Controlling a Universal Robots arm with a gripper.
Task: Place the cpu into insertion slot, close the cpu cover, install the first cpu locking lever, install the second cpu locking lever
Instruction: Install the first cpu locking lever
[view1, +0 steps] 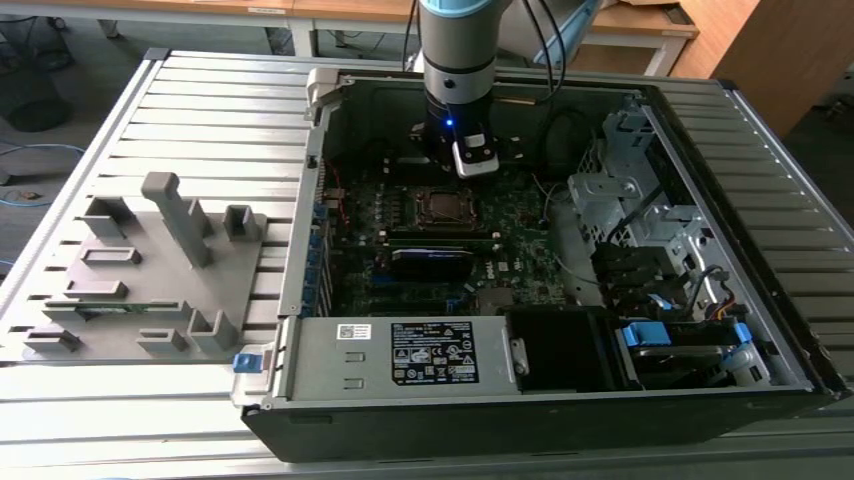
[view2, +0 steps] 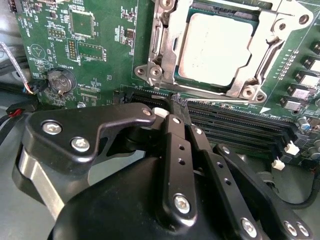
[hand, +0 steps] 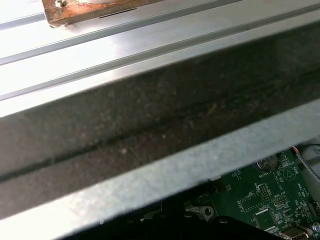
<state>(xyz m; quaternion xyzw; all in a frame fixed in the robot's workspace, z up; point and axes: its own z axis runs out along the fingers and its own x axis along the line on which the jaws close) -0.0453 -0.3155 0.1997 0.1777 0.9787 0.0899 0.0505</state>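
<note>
The cpu (view2: 220, 47), a dull silver square, lies in the insertion slot (view1: 439, 205) on the green motherboard (view2: 95, 55). The cpu cover (view2: 250, 80), a silver frame with a window, lies flat around it. Thin lever rods (view2: 156, 42) run along the socket's edges; I cannot tell whether they are latched. My gripper (view2: 177, 102) is shut with nothing between its black fingers (view2: 172, 145). Its tips hover over the long black card slots (view2: 235, 117), just beside one edge of the socket. In the exterior view the gripper (view1: 470, 168) hangs inside the open computer case, just behind the socket.
The case walls (view1: 320, 150) enclose the board. A drive cage and cables (view1: 641, 210) fill the exterior view's right, with a power supply (view1: 400, 355) at the front. A grey fixture block (view1: 147, 270) stands on the slatted table at that view's left. A case wall (hand: 150, 120) looms close in the first wrist view.
</note>
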